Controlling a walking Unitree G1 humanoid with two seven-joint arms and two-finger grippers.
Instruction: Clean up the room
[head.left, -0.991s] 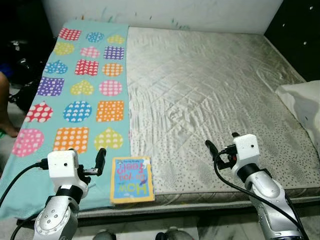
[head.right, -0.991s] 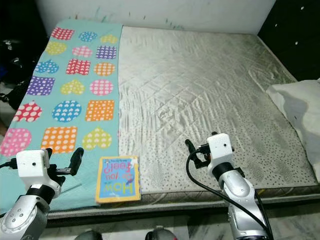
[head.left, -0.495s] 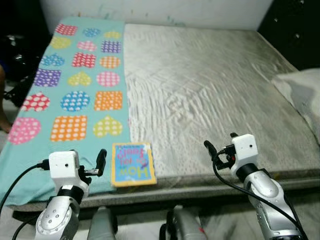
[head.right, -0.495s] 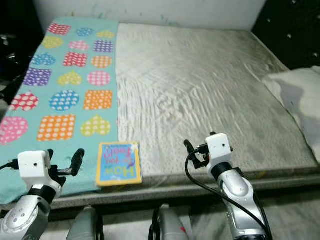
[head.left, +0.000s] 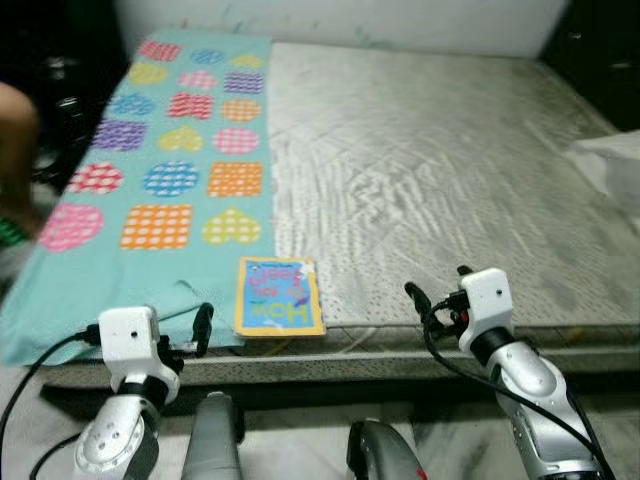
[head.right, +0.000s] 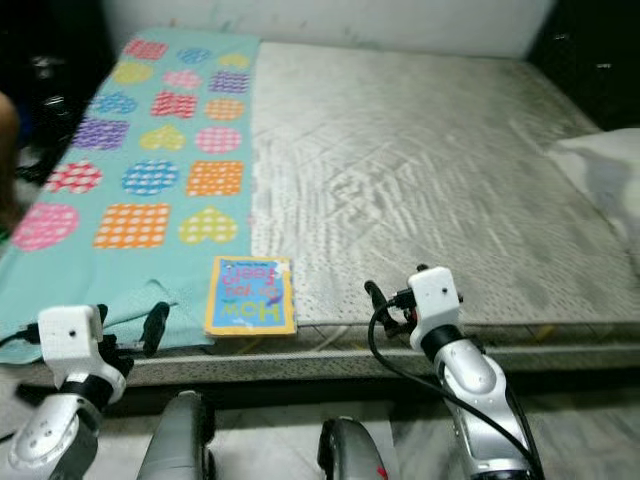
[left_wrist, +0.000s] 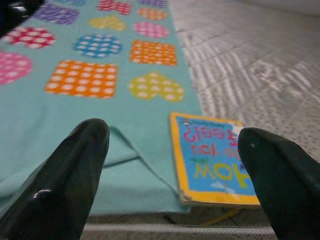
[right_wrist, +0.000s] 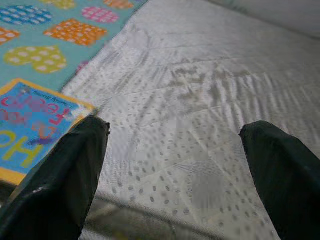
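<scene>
A small picture book (head.left: 279, 297) with a yellow border and blue cover lies flat at the bed's front edge, where the teal patterned blanket (head.left: 160, 190) meets the bare grey mattress (head.left: 440, 170). My left gripper (left_wrist: 172, 134) is open and empty. It hovers in front of the bed edge, left of the book (left_wrist: 215, 160) and short of it. My right gripper (head.left: 438, 288) is also open and empty, level with the mattress edge, to the right of the book (right_wrist: 30, 130).
A white pillow (head.left: 612, 160) lies at the mattress's right side. A person's leg (head.left: 15, 130) stands by the bed's left side. My own legs (head.left: 215, 445) are below the bed frame (head.left: 400, 365). A white wall runs behind the bed.
The camera has drawn back and tilted: the bed's front edge sits higher in the picture and my legs have come into view. The book and blanket lie as before. Both grippers stay open.
</scene>
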